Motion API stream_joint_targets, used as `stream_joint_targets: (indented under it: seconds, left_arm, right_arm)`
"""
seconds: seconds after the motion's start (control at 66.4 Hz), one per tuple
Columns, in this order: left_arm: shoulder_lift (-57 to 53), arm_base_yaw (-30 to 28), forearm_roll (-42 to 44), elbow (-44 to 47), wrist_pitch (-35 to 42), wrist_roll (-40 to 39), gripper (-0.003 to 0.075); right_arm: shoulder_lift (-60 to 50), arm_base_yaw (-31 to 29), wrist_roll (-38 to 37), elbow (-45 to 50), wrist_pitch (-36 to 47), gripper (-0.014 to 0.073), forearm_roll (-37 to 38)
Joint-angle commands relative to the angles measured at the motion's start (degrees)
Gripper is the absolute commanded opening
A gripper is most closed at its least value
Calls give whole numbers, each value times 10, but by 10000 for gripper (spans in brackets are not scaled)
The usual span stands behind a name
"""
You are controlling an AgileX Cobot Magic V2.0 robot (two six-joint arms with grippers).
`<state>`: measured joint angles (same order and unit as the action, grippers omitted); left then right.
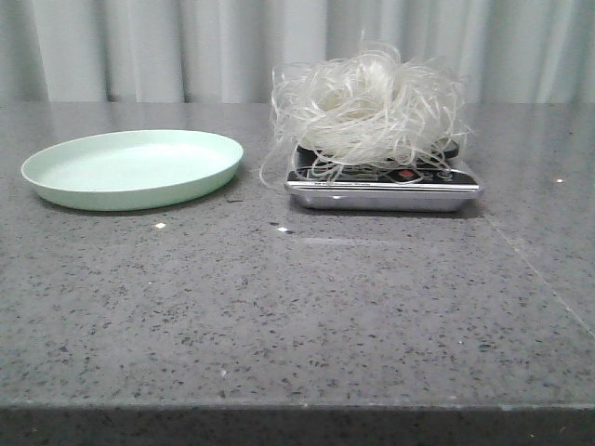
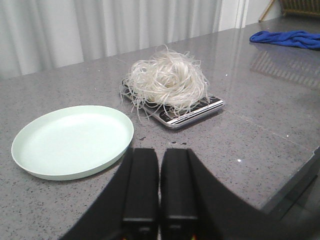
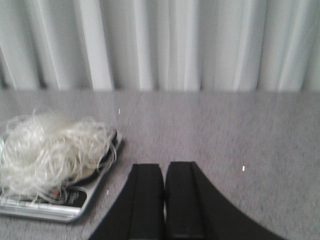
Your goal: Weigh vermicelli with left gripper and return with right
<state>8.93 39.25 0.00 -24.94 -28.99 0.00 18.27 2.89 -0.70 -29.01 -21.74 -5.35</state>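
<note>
The vermicelli (image 1: 367,102), a fluffy tangle of whitish strands, lies on a small silver and black scale (image 1: 383,186) at the table's back middle. It also shows in the left wrist view (image 2: 167,80) and the right wrist view (image 3: 50,150). A pale green plate (image 1: 135,167) sits empty to the scale's left, and shows in the left wrist view (image 2: 72,140). My left gripper (image 2: 160,152) is shut and empty, well short of the plate and scale. My right gripper (image 3: 165,167) is shut and empty, to the right of the scale (image 3: 75,200). Neither arm shows in the front view.
The grey speckled table (image 1: 297,316) ends at a front edge low in the front view. A blue cloth (image 2: 287,38) lies far off on the table in the left wrist view. Pale curtains (image 1: 139,46) hang behind the table.
</note>
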Motion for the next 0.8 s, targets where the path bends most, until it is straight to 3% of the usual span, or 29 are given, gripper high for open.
stream_joint_targets:
  seconds: [0.0, 0.256, 0.347, 0.527, 0.784]
  left_arm:
    - [8, -2, -4, -15, 47, -5, 127]
    - [8, -2, -4, -14, 47, -5, 127]
    - [8, -2, -4, -14, 47, -5, 127]
    - [8, -2, -4, -14, 49, -5, 127]
    - [8, -2, -5, -14, 49, -5, 127]
  right_arm:
    - [70, -1, 7, -63, -17, 179, -1]
    - [144, 4, 7, -88, 13, 186, -20]
    - [172, 17, 14, -121, 10, 264, -20]
    - [256, 72, 17, -213, -30, 501, -20]
    - [409, 180, 17, -334, -59, 515, -19]
